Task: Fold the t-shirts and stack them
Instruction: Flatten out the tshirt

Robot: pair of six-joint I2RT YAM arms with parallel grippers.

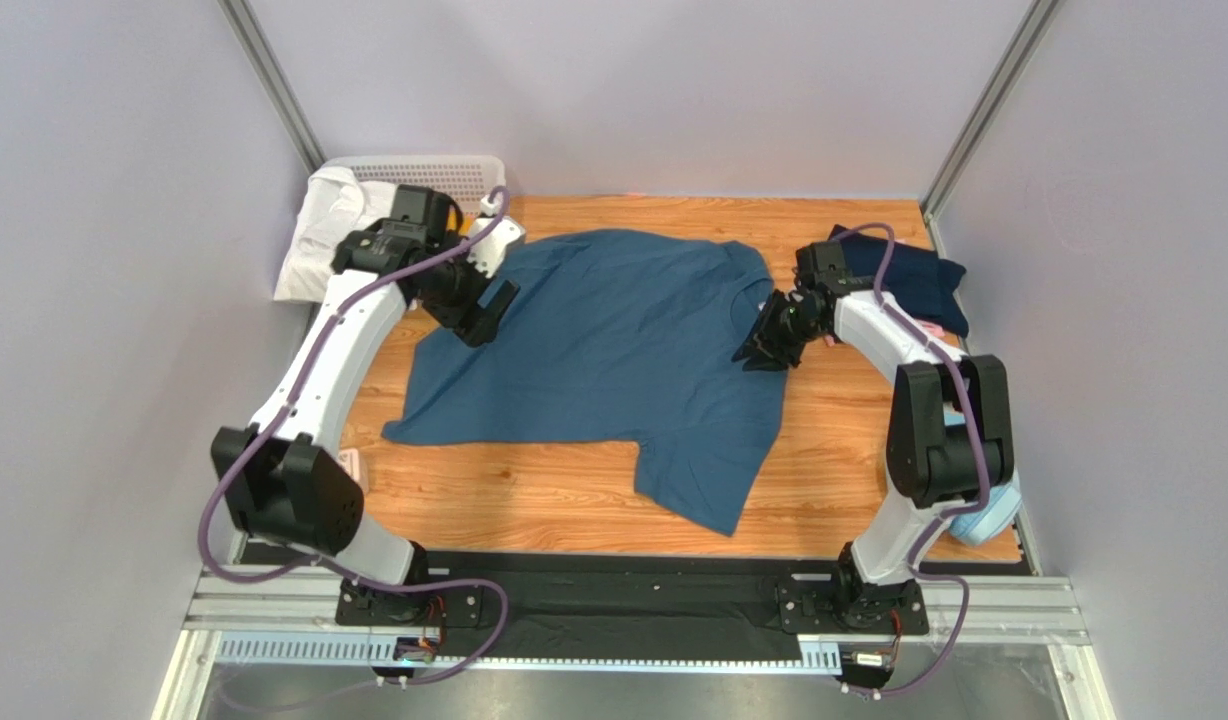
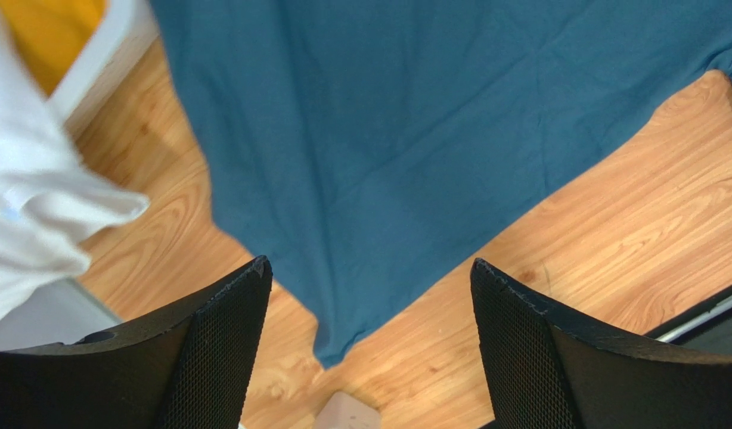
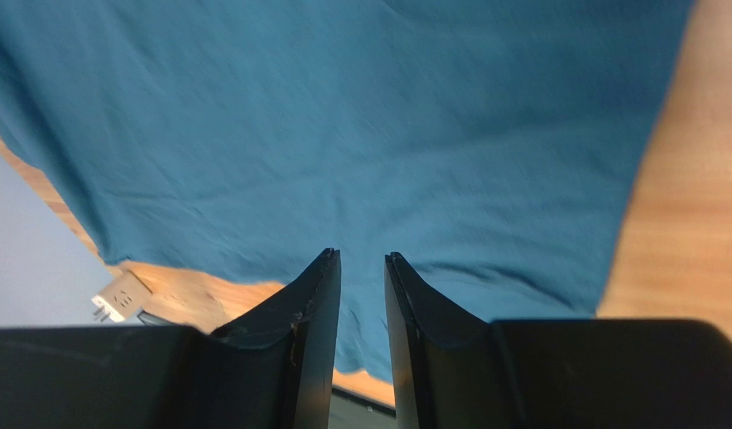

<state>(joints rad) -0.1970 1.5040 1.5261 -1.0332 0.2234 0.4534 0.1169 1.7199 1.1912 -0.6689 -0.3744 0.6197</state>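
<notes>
A large teal-blue t-shirt point(image 1: 605, 360) lies spread flat on the wooden table point(image 1: 575, 503). My left gripper point(image 1: 482, 312) hovers over its far left edge, wide open and empty. In the left wrist view point(image 2: 370, 264) a pointed corner of the shirt point(image 2: 387, 116) lies between the fingers, below them. My right gripper point(image 1: 758, 345) is over the shirt's right edge. In the right wrist view point(image 3: 361, 255) its jaws stand a narrow gap apart, holding nothing, with the shirt point(image 3: 343, 116) beneath. A dark navy shirt point(image 1: 909, 278) lies at the back right.
A white lattice basket point(image 1: 425, 168) stands at the back left with a white garment point(image 1: 317, 225) draped over it; an orange garment point(image 2: 56, 27) shows inside it. Light-blue headphones point(image 1: 988, 513) lie at the right edge. A small pinkish object point(image 1: 351, 465) sits at the left edge.
</notes>
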